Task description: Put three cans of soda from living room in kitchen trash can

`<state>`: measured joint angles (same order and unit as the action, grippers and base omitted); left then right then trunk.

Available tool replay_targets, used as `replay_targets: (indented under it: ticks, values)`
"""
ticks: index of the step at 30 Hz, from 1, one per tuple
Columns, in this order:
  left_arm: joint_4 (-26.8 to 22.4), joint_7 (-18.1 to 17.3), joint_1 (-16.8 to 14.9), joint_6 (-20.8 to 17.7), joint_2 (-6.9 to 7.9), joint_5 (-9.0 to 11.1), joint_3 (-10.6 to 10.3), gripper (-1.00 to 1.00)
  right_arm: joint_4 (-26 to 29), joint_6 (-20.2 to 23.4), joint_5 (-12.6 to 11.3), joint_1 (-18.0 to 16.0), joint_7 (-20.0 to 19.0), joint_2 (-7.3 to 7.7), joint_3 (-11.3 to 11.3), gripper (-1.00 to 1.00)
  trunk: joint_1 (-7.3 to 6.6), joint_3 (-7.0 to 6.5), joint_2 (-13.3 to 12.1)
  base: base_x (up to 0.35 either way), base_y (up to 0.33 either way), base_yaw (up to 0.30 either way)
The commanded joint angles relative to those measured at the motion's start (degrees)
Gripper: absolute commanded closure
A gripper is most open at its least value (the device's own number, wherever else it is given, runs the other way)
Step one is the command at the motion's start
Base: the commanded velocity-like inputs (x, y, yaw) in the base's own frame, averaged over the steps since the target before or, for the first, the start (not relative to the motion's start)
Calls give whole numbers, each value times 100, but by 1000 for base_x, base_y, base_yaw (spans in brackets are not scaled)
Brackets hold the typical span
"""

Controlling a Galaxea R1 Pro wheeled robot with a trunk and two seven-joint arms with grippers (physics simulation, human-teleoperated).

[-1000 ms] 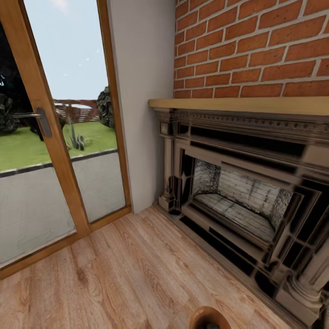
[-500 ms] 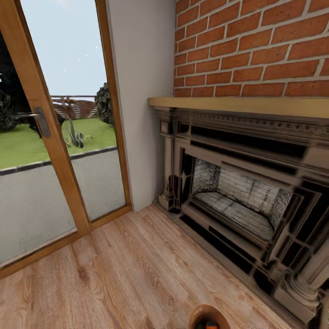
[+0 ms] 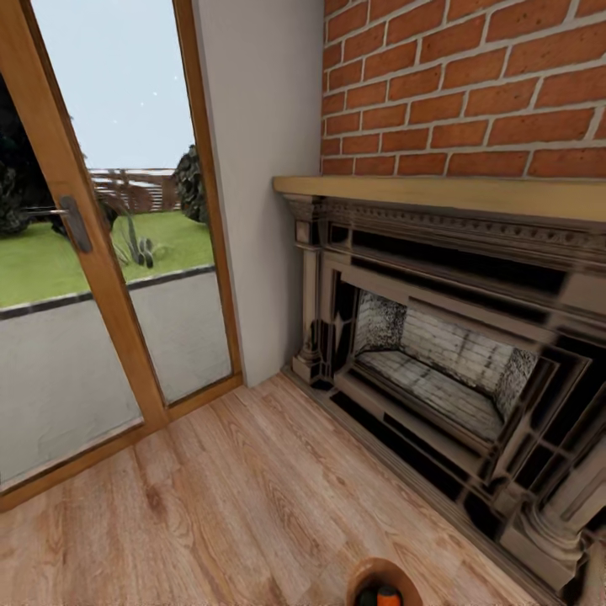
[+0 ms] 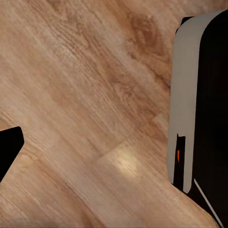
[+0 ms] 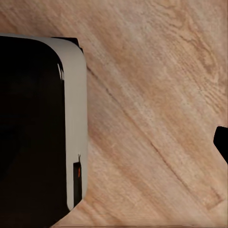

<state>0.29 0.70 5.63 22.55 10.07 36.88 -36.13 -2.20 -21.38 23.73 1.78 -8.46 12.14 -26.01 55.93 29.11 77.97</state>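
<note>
Left gripper: one dark fingertip shows at the edge of the left wrist view, over plank floor; whether the jaws are apart or together cannot be told. Beside it, the robot's own base, grey-edged and black.

Right gripper: a dark fingertip at the edge of the right wrist view, over the same plank floor; jaw state cannot be told. Robot base alongside.

Bin: round, brown inside, rim showing at the bottom edge of the head view, close to the robot. More of its opening shows than a second ago.

Orange can: inside the bin, top end just visible. A dark thing lies beside it; what it is cannot be told. A second ago the can was out of view.

Floor: warm brown planks, living room.

Fireplace: ornate, dark surround, pale brick firebox, to the right.

Mantel: light wood, above the fireplace.

Brick wall: red, above the mantel.

Glass door: wood-framed, metal handle, to the left; lawn and paving outside. The whole view sits slightly lower than a second ago, a camera shift.
</note>
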Motion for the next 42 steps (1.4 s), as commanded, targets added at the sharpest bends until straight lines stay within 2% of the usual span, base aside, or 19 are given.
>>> replay_targets:
  ticks: [1,14,18,22,27,42]
  values:
    - [0,0,0,1,-1,-1,0,-100,0,0,-20,8,0,0,2,-100,-23,-9,-41,0,0,0]
    - [-11,-2,0,-10,-22,-5,-18,-100,0,2,-128,65,2,-40,1,-100,-308,-130,-563,0,0,0]
    - [-13,-7,0,-13,-22,-5,-24,-100,0,2,-311,72,2,-44,5,-100,-396,-168,-723,0,0,0]
    - [-19,-7,0,-10,-15,-3,-17,-100,0,2,-384,76,2,-59,5,-100,-484,-211,-884,0,0,0]
    - [-20,-6,-6,-13,-14,0,0,-100,0,2,-400,76,2,-109,4,-100,-594,-271,-1084,0,0,0]
    - [-35,-9,-7,-5,-21,-3,-24,-100,0,2,-388,80,-6,-127,12,-100,-923,-500,-1686,0,0,0]
